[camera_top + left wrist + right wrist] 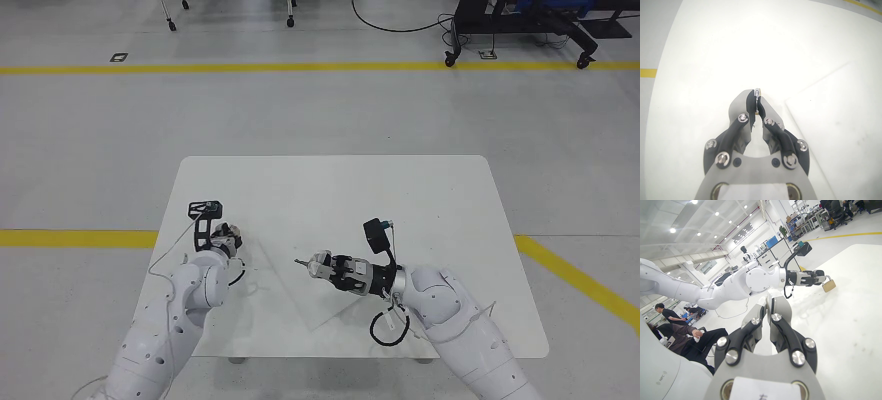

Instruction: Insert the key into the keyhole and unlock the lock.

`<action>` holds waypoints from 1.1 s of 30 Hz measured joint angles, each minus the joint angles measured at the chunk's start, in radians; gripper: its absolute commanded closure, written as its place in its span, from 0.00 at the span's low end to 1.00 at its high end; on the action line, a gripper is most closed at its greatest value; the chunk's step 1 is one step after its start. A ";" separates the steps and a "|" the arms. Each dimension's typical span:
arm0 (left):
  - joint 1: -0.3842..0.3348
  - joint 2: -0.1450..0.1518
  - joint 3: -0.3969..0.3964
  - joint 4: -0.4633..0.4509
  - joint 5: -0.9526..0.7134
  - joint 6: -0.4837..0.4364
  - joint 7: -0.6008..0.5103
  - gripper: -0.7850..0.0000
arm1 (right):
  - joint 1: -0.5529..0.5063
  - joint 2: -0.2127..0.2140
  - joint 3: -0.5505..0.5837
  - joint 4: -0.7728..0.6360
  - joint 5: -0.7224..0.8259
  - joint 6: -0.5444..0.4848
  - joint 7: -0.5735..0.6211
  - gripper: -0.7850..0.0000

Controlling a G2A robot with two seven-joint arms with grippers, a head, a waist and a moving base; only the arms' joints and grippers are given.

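Right wrist view: L gripper [824, 278] clamps padlock [829, 285] shackle; R gripper [768, 303] pinched on key [300, 263], both over table [857, 262].

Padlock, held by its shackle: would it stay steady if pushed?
Likely pivots: the left gripper pinches only the shackle, leaving the brass padlock body beyond its grip. Looks solid metal, so probably rigid and heavy for its size.

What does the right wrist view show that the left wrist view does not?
Right wrist view: the brass lock hanging by its shackle from the left gripper, over the table; also the shut right gripper. Left wrist view: the silver shackle close up, pinched between the pads. Both: the left gripper shut on the lock, and the white table.
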 measured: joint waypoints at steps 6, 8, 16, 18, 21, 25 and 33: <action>-0.001 -0.005 -0.006 0.013 0.005 -0.011 -0.002 1.00 | 0.000 0.000 0.000 0.000 0.000 0.000 0.000 1.00; -0.001 -0.007 -0.007 0.015 0.005 -0.021 -0.002 1.00 | 0.000 0.000 0.000 0.000 0.000 0.000 0.000 1.00; -0.027 -0.017 0.002 0.048 0.009 -0.053 -0.020 0.84 | 0.000 0.000 0.000 0.000 0.000 0.000 0.000 1.00; -0.038 -0.020 0.007 0.062 0.010 -0.058 -0.026 0.73 | 0.000 0.000 0.000 0.000 0.000 0.000 0.000 1.00; -0.057 -0.025 0.014 0.086 0.018 -0.069 -0.035 0.75 | 0.000 0.000 0.000 0.000 0.000 0.000 0.000 1.00; -0.074 -0.031 0.017 0.096 0.017 -0.072 -0.031 1.00 | 0.000 0.000 0.000 0.000 0.000 0.000 0.000 1.00; -0.066 -0.033 -0.003 0.077 0.028 -0.074 -0.032 1.00 | 0.000 0.000 0.000 0.000 0.000 0.000 0.000 1.00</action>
